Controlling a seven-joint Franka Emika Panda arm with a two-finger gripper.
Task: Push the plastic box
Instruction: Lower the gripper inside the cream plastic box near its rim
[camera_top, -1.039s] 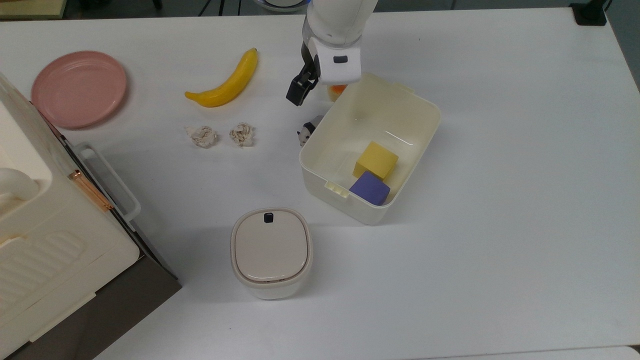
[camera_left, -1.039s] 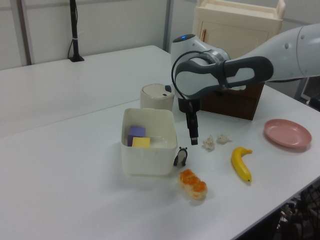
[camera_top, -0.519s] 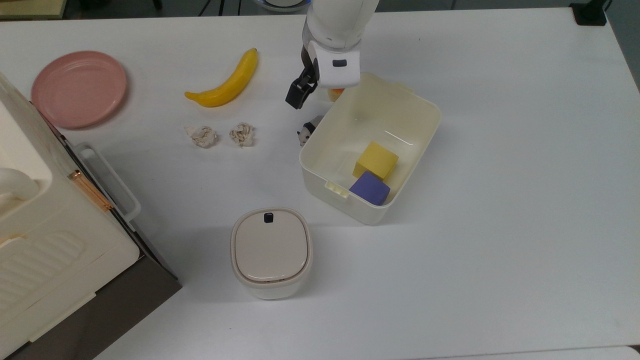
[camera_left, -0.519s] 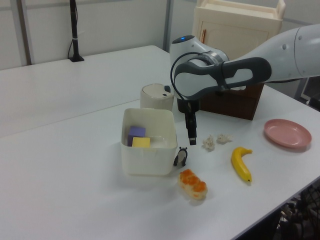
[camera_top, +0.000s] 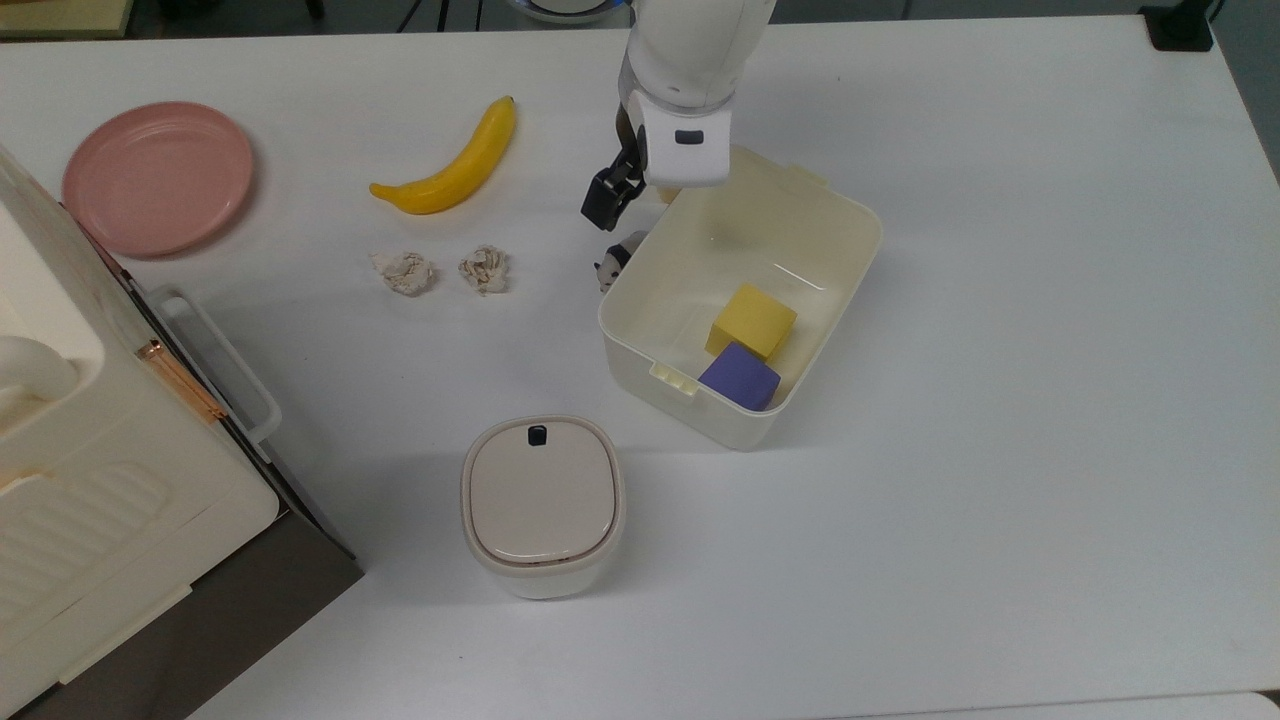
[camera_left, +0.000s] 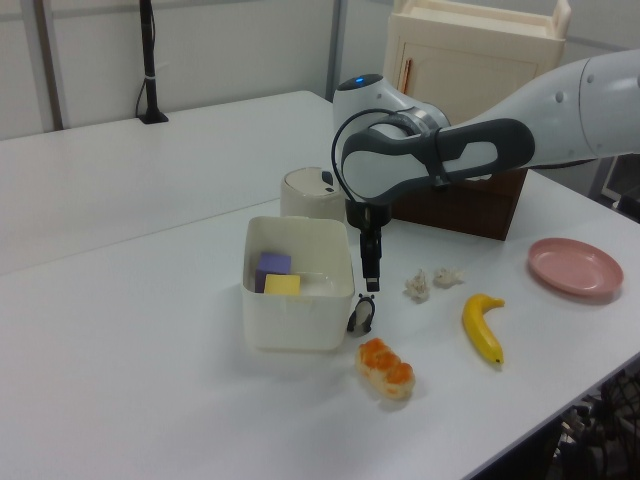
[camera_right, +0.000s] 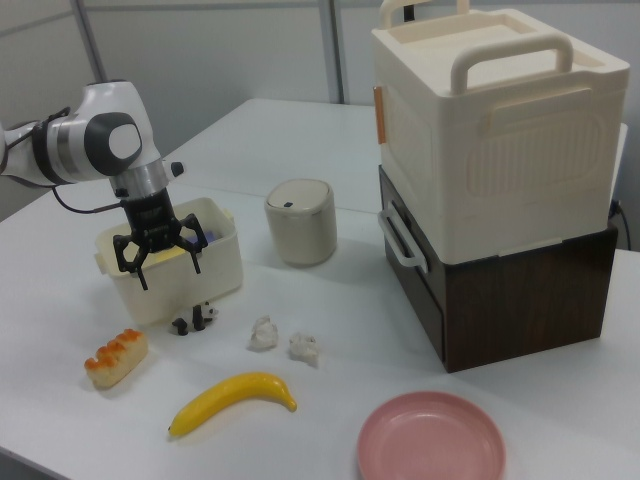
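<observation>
Downward in the top view drifts the claw, spread wide and empty, nearing the plastic box, whose long axis slants upper-right to lower-left.

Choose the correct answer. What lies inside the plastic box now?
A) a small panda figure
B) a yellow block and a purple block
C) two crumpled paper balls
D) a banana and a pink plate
B: the plastic box holds a yellow block and a purple block together.
</observation>
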